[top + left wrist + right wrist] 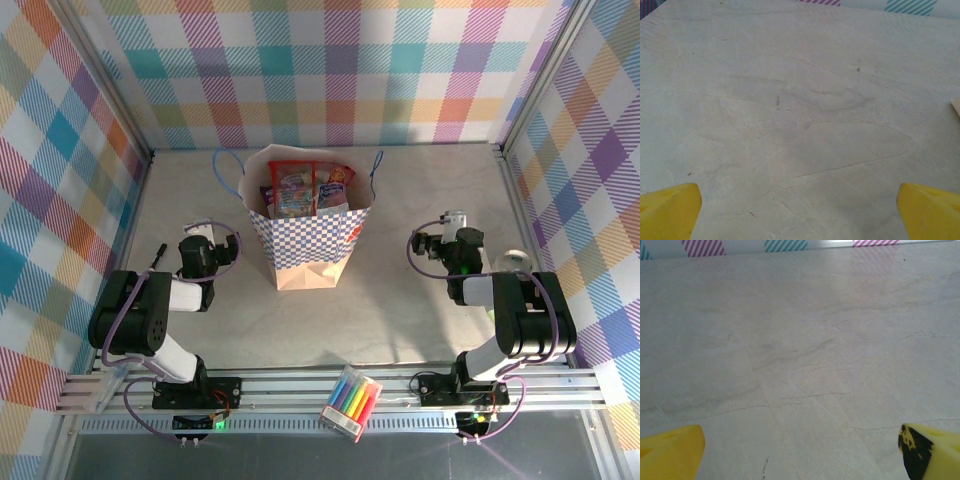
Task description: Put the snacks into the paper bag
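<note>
The paper bag [308, 262] stands upright at the middle of the table, tan with a blue-and-white checkered band and blue cord handles. Several snacks [305, 188] in red, orange and purple sit inside its open mouth. My left gripper [203, 240] rests to the bag's left, open, and in the left wrist view its yellow fingertips [670, 210] stand wide apart over bare tabletop. A sliver of the bag's edge [957, 106] shows at the right of that view. My right gripper [445, 232] sits to the bag's right, open, its yellow fingertips [671, 450] wide apart with nothing between them.
A clear pack of coloured markers [351, 402] lies on the metal rail at the near edge between the arm bases. Checkered walls close in the table on three sides. A black pen [157, 257] lies near the left arm.
</note>
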You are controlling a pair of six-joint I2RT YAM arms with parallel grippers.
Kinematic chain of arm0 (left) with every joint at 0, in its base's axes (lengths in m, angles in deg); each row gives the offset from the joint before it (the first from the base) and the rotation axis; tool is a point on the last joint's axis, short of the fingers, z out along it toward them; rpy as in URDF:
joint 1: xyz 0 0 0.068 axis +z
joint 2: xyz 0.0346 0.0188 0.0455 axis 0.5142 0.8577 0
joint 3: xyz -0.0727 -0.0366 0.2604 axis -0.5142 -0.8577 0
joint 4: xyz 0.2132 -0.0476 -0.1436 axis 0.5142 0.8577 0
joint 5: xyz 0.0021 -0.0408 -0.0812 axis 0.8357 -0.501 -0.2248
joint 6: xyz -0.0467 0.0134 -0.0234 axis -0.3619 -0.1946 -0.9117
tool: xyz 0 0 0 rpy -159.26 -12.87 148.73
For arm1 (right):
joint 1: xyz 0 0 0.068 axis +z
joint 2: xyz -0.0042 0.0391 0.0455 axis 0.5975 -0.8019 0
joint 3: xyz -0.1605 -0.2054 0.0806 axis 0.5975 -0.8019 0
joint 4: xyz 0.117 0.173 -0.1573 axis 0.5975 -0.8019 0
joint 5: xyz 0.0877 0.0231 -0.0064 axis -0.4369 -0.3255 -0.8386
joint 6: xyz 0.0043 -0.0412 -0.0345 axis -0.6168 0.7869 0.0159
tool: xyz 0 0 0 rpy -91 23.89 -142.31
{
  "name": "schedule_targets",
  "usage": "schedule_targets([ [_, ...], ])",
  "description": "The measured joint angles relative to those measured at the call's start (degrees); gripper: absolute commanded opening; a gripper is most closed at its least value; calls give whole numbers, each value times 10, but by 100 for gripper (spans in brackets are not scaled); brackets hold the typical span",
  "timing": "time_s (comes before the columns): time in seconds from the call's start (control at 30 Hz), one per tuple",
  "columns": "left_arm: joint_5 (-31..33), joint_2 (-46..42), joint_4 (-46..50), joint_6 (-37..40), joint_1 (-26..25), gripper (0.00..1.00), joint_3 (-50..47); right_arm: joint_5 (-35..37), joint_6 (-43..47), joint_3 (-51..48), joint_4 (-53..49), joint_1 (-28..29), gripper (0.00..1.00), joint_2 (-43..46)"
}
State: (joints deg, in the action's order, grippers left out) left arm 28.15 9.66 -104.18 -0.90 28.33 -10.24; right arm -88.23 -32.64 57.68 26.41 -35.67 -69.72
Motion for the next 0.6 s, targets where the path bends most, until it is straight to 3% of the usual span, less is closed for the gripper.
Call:
schedule_targets([
  [0.6,3,0,0,0,0,100,0,-2,0,0,-3,-1,99,0],
])
